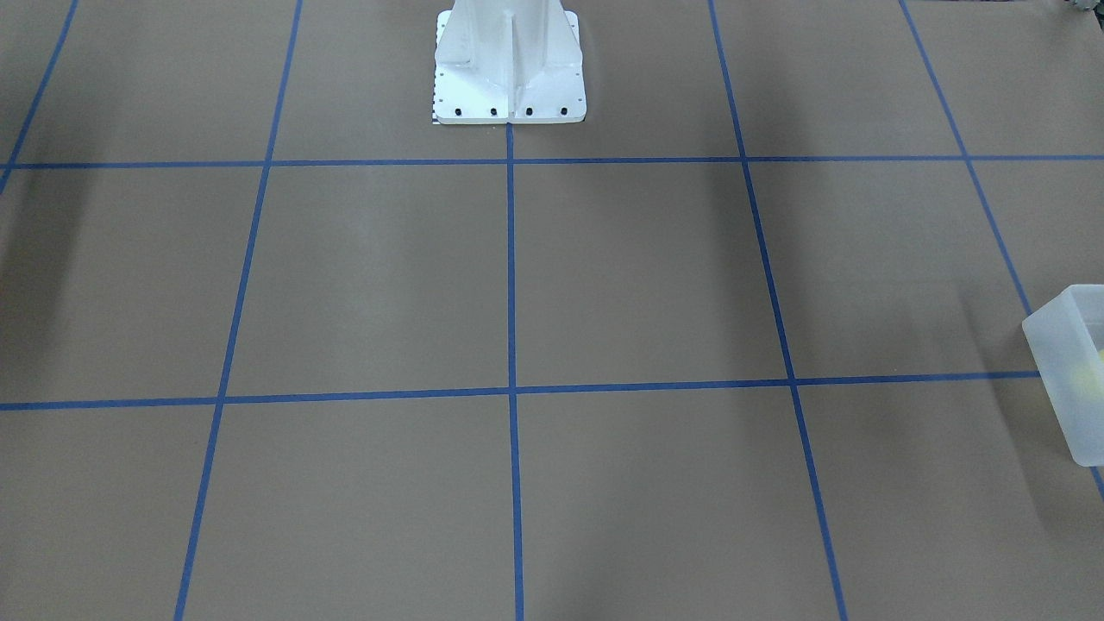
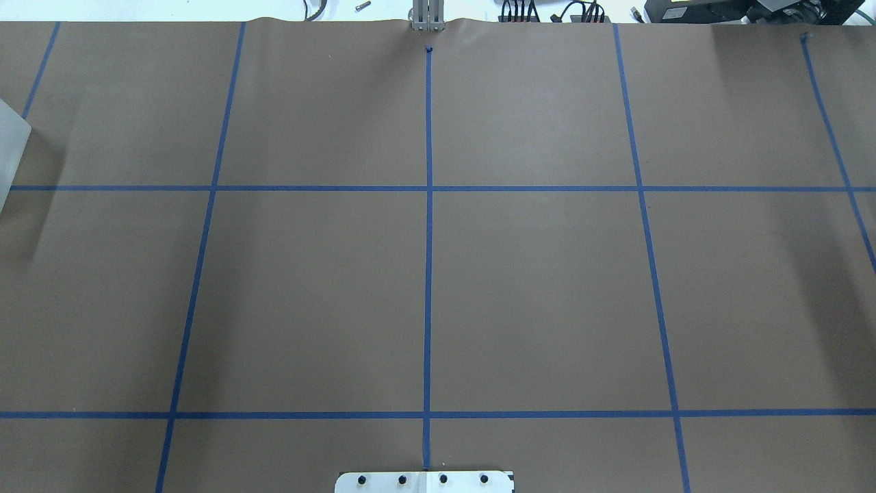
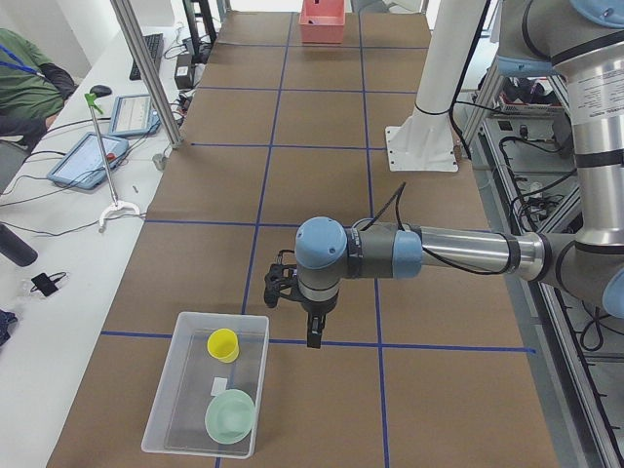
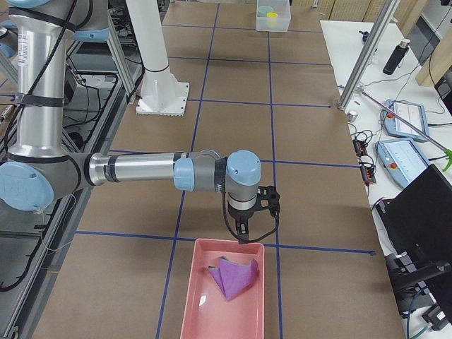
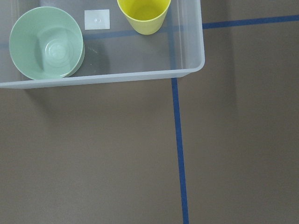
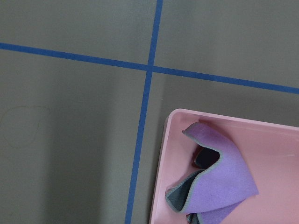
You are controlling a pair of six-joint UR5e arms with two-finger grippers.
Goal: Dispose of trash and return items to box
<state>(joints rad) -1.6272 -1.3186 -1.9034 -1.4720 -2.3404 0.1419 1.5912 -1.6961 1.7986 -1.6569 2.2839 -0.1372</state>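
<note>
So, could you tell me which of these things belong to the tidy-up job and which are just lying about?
Job: yellow cup and green bowl, both in the translucent bin; likely also the purple cloth in the pink tray.
Lying about: tablet and black bottle on the side benches; small white square in the bin, purpose unclear.

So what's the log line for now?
yellow cup: in box; green bowl: in box; purple cloth: in pink bin; left gripper: beside box

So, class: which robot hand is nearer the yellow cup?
Left. The left hand hangs beside the bin holding the cup; the right hand is by the pink tray.
</note>
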